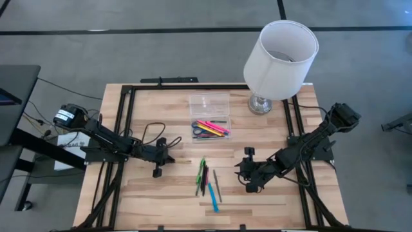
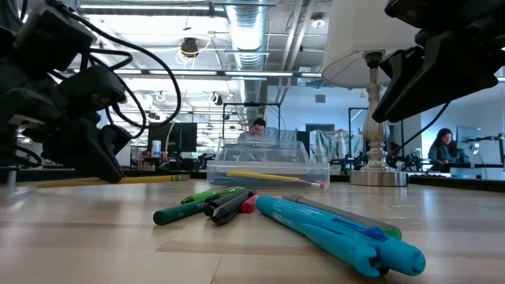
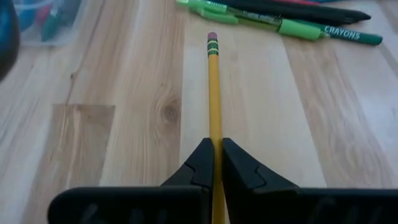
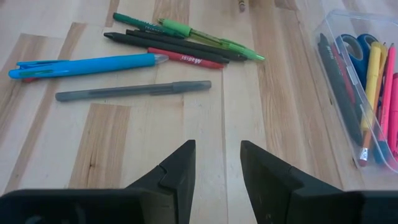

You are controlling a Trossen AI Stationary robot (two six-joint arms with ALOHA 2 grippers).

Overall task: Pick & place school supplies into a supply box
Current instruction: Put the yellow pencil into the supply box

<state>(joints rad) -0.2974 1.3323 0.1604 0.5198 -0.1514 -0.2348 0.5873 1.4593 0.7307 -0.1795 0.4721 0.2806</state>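
On the wooden desk, a yellow pencil lies clenched near its middle in the left claw, seemingly for lifting toward the supply box nearby, while the right claw hovers released near the loose pens.

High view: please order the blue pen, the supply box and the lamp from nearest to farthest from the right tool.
From the right tool:
1. Blue pen, toward the table's middle, near the front edge.
2. Supply box, mid-table, farther back.
3. Lamp, at the back right corner.
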